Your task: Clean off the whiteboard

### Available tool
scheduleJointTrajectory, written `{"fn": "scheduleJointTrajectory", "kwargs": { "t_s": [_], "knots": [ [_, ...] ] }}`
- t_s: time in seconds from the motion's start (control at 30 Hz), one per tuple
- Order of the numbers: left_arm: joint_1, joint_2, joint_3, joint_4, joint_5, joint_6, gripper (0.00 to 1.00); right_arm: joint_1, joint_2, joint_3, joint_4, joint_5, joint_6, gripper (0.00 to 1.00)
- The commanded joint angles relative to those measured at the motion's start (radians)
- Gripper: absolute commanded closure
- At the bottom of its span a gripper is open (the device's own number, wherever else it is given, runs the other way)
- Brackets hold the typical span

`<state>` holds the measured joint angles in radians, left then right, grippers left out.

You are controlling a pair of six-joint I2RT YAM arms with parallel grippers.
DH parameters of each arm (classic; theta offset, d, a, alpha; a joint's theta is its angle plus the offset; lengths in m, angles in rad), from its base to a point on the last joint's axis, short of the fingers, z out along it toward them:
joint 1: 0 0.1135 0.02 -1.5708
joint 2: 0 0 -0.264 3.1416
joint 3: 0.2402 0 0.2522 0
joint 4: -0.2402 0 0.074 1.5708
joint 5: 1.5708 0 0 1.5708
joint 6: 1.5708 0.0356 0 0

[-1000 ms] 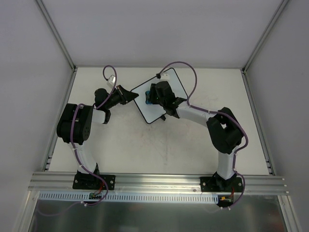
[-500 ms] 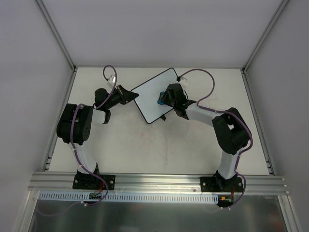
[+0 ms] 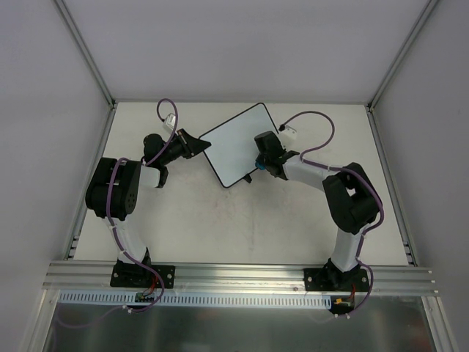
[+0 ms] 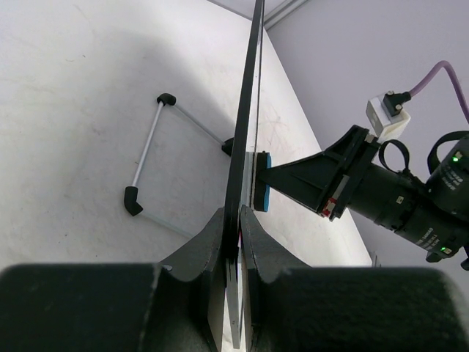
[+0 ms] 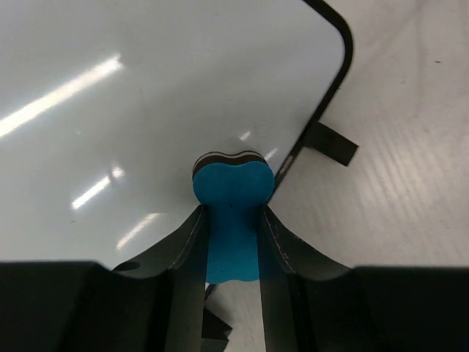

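Whiteboard [image 3: 236, 143] at far centre of tabletop [image 3: 242, 220], skewed, glossy white face, rounded corners, thin black frame, one black foot [image 5: 333, 144] showing, left fingers [image 4: 207, 253] clamped on its edge, right fingers [image 5: 192, 246] clamped on blue eraser [image 5: 231, 202], eraser pressed to face near frame.

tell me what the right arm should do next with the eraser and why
Probably sweep the blue eraser, shut in the right gripper, across the whiteboard toward its middle: it sits pressed at the board's edge, so only an inward stroke is left. The left gripper clamps the board's rim, steadying it.
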<state>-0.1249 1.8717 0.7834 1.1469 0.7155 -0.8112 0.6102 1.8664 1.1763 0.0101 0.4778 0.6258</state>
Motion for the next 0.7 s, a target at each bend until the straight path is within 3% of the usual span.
{"fn": "scheduleJointTrajectory", "kwargs": {
  "t_s": [0.0,0.67],
  "knots": [
    [-0.013,-0.032,0.005,0.008,0.024,0.067,1.00,-0.010,0.086,-0.036,-0.213,0.032,0.031,1.00],
    [-0.015,-0.034,0.004,0.008,0.027,0.067,1.00,0.088,0.034,-0.020,0.013,-0.048,-0.193,1.00]
  ]
}}
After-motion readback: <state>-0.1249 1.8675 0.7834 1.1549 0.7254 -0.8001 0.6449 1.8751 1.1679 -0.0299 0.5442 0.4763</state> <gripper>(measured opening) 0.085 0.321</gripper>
